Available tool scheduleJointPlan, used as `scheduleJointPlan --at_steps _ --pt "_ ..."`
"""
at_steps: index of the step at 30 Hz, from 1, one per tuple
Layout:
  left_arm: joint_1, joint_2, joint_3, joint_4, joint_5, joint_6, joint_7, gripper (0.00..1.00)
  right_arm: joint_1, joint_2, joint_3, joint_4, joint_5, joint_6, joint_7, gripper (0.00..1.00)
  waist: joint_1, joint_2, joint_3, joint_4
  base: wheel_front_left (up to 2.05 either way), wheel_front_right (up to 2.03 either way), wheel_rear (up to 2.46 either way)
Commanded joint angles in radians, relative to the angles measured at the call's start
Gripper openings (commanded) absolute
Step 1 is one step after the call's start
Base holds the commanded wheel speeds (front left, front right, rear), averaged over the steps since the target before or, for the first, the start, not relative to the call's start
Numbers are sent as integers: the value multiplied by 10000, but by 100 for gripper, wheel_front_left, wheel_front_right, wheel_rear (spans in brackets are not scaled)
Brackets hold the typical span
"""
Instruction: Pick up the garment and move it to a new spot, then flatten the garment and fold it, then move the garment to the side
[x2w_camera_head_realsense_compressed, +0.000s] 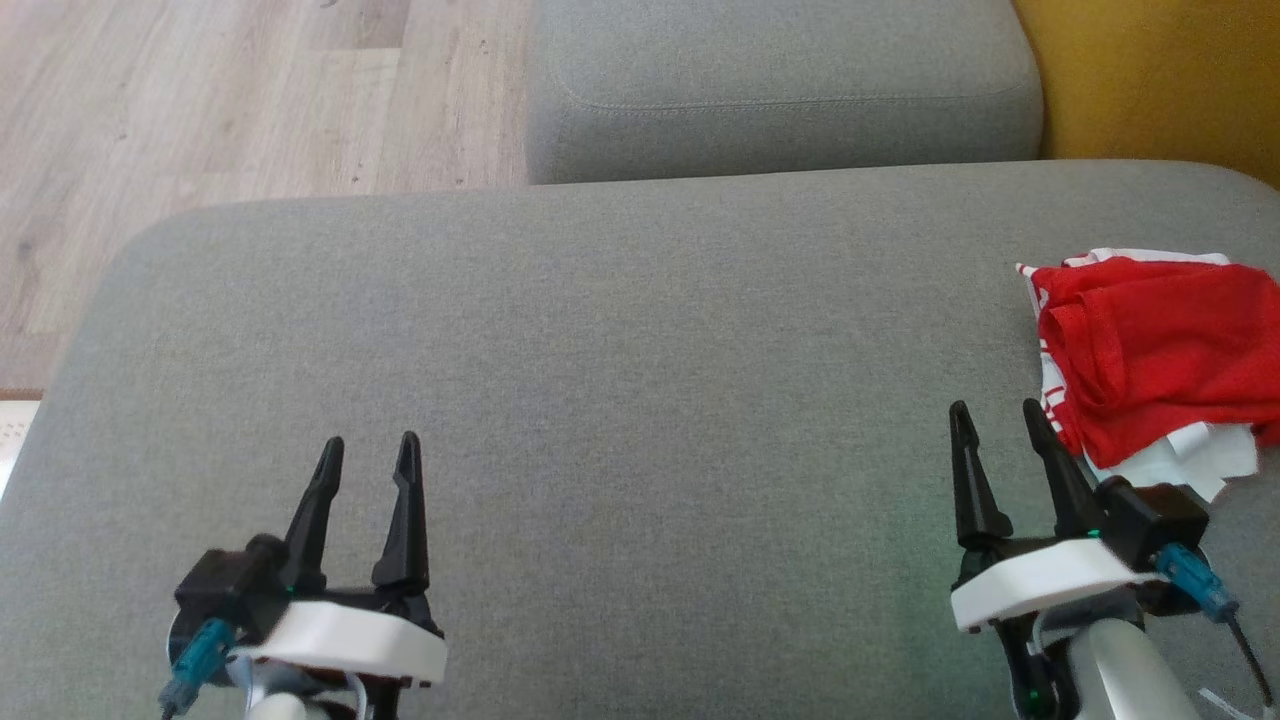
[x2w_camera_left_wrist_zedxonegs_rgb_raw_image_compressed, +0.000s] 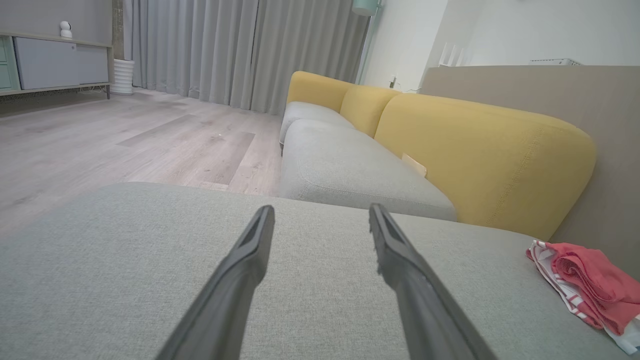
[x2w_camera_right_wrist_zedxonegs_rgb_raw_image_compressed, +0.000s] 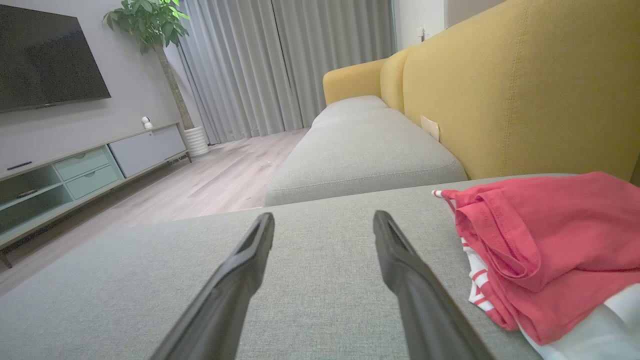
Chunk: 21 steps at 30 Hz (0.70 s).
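Red over white, bunched in loose layers, the garment (x2w_camera_head_realsense_compressed: 1160, 360) sits at the far right of the grey cushion (x2w_camera_head_realsense_compressed: 640, 350), close under the yellow backrest (x2w_camera_right_wrist_zedxonegs_rgb_raw_image_compressed: 525, 90). The right gripper (x2w_camera_head_realsense_compressed: 995, 405) hovers just to its left, jaws spread wide and empty. Its nearer finger is right by the white hem, though I can't tell if it touches. Over on the other side, well apart, is the left gripper (x2w_camera_head_realsense_compressed: 370, 438), also spread and holding nothing. Now the dangers, as I read them. That heap is layered, so a shallow pinch may catch only the top red fold and let the white part slide out. Go too deep and the fingers could nip the cushion cloth as well. A sideways brush from that near finger might shove the bundle toward the backrest, out of easy reach. And a one-handed lift would likely leave it hanging twisted — harder to flatten afterwards.
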Motion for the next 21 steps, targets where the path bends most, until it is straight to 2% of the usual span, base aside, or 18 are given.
scheduleJointPlan --at_steps 1,16,21 --pt "-308 29 278 -396 150 49 -78 100 -153 -9 267 -364 49 -9 -124 100 0 -1 6 9 0 0 0" --pt "-393 29 323 -338 72 74 -78 100 -163 -9 235 -412 50 -9 -93 100 0 -1 84 137 0 0 0" --pt "-379 29 373 -296 -160 -36 -78 100 -183 -9 240 -401 40 -9 -99 100 0 -1 96 133 0 0 0"
